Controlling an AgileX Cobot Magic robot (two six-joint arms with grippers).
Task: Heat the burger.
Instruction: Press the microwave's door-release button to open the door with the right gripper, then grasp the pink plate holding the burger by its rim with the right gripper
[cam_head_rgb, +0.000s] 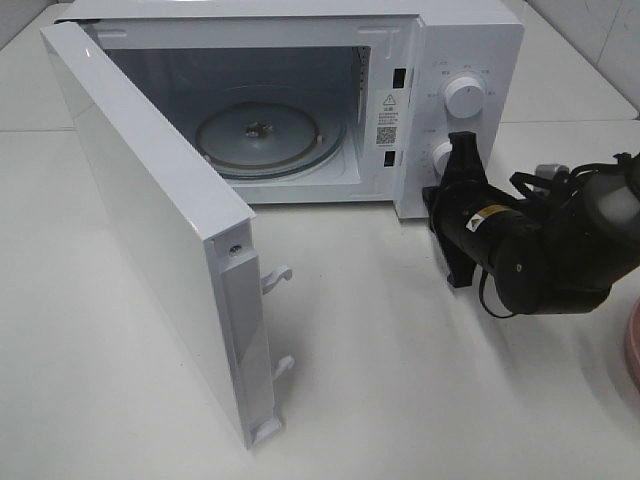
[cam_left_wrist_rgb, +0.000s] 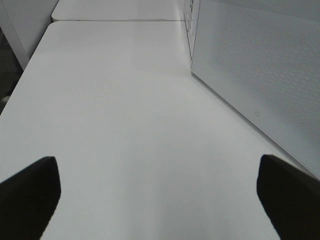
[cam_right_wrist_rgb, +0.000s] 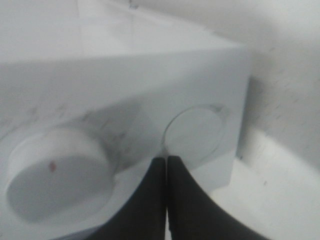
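Landmark: white box-shaped microwave oven (cam_head_rgb: 490, 40), standing at the far side of the white table (cam_head_rgb: 400, 380).

Its white hinged door (cam_head_rgb: 150, 230) is swung fully open; the round glass turntable (cam_head_rgb: 270, 135) inside carries nothing; my reading is that the cavity stands ready for loading.

The burger is not in any view; it is not inside the oven nor in front of it. A curved pink plate rim (cam_head_rgb: 632, 350) shows well to the right of the oven; whether the burger sits there I cannot tell.

Right gripper (cam_right_wrist_rgb: 166, 160): fingers pressed together, nothing between them; the tips point at the oven's control panel, against or just short of the flat round push-button at the panel's bottom, below the lower white dial (cam_head_rgb: 466, 97). Closed fingers make a narrow probe, which suits nudging a control, not lifting food.

Left gripper (cam_left_wrist_rgb: 157, 162): fingers spread wide, empty; it hangs low over the table on the outer side of the open door, out of the door's way.

Judgement: heating not begun; burger not yet loaded.
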